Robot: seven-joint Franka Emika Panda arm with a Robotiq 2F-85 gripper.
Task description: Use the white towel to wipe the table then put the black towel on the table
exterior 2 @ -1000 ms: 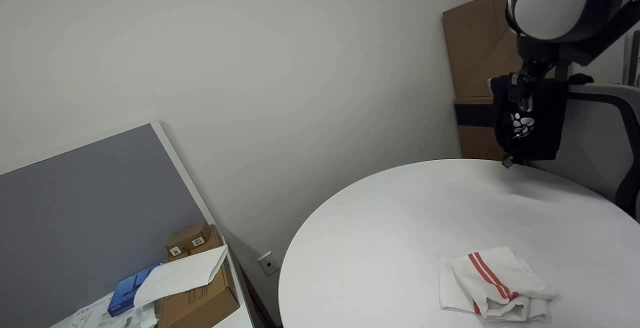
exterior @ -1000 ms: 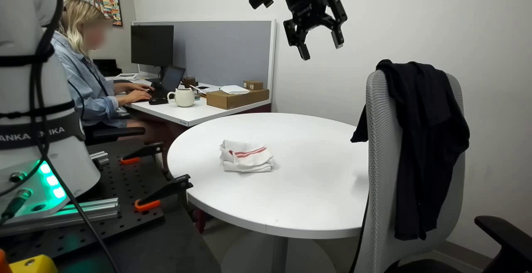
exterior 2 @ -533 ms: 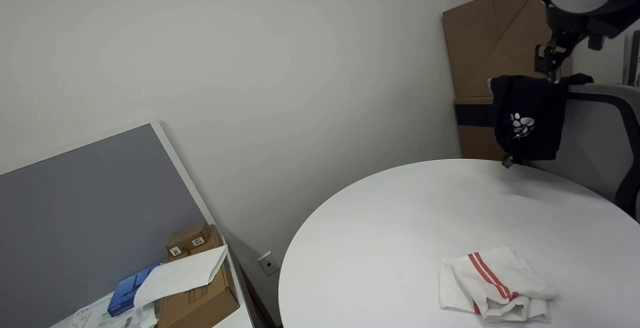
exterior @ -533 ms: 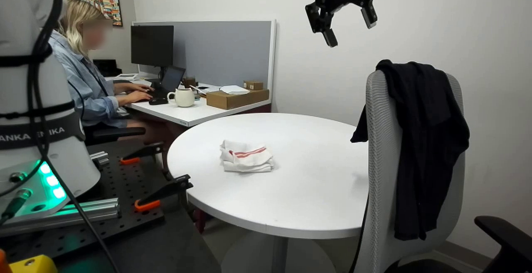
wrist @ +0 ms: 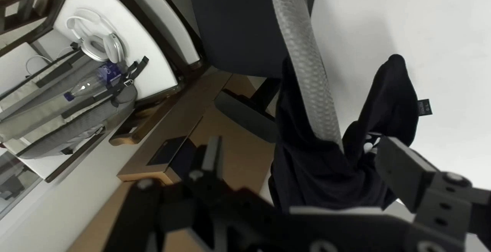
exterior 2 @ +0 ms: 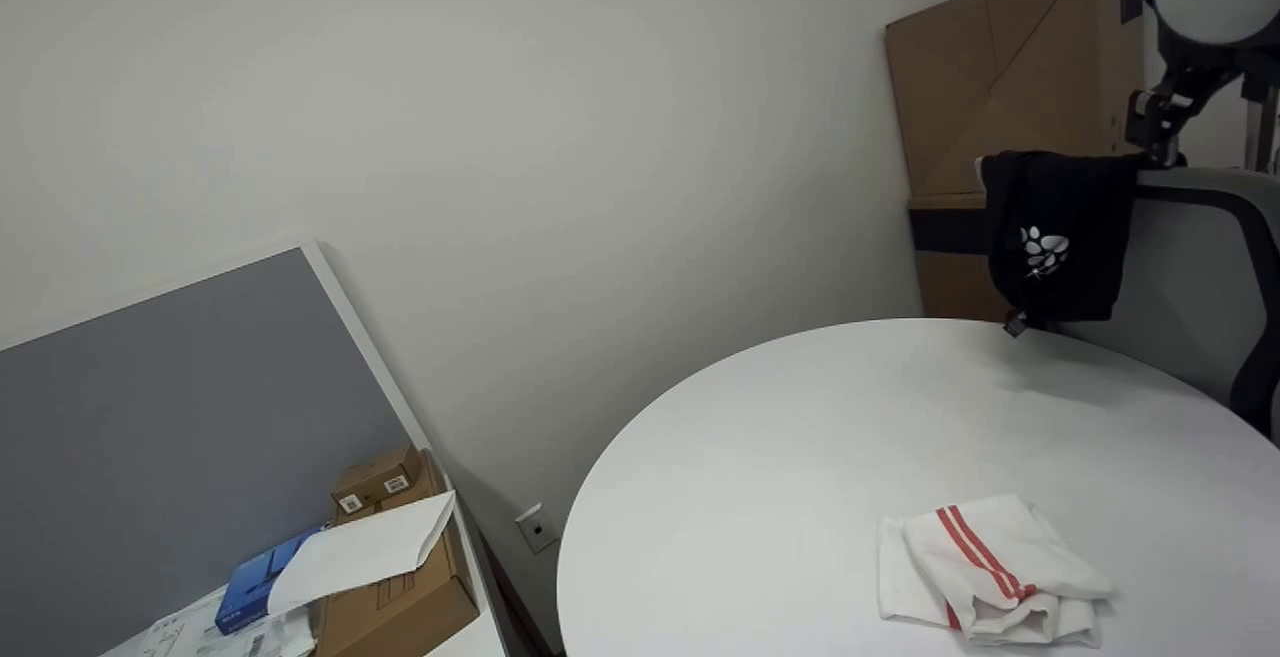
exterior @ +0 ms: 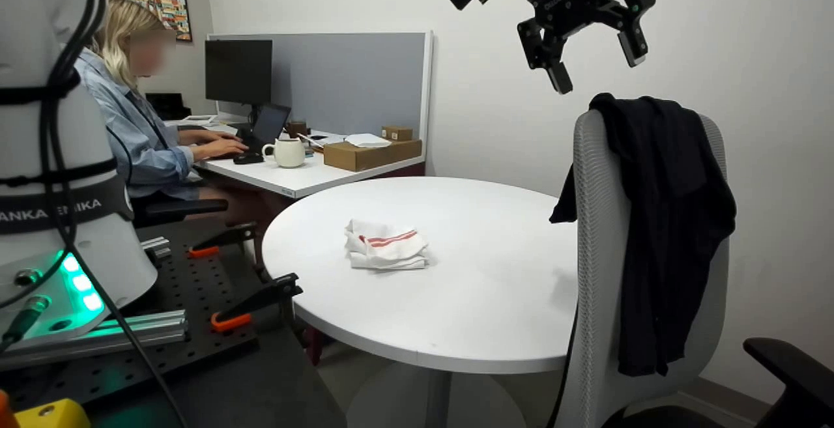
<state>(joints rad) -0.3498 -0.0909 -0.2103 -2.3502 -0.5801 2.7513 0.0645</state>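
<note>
The white towel [exterior: 389, 249] with red stripes lies folded on the round white table [exterior: 495, 298]; it also shows in an exterior view [exterior 2: 990, 567]. The black towel [exterior: 671, 219], a dark cloth with a white paw print, hangs over the grey chair back [exterior: 601, 232]; it also shows in an exterior view [exterior 2: 1060, 247] and in the wrist view [wrist: 326, 179]. My gripper [exterior: 600, 74] is open and empty, above the top of the chair back. In the wrist view the cloth shows between the spread fingers of the gripper [wrist: 307, 160], apparently not touched.
The chair's armrest [exterior: 791, 376] sticks out beside the table. Cardboard boxes [exterior 2: 1010, 87] stand behind the chair. A person [exterior: 143, 115] sits at a desk [exterior: 306, 180] with a monitor, a mug [exterior: 287, 153] and a box. Clamps [exterior: 260, 298] sit at the robot base's edge.
My gripper has moved from above the table toward the chair back, rising first and then coming down a little. It stays open. Both towels have not moved.
</note>
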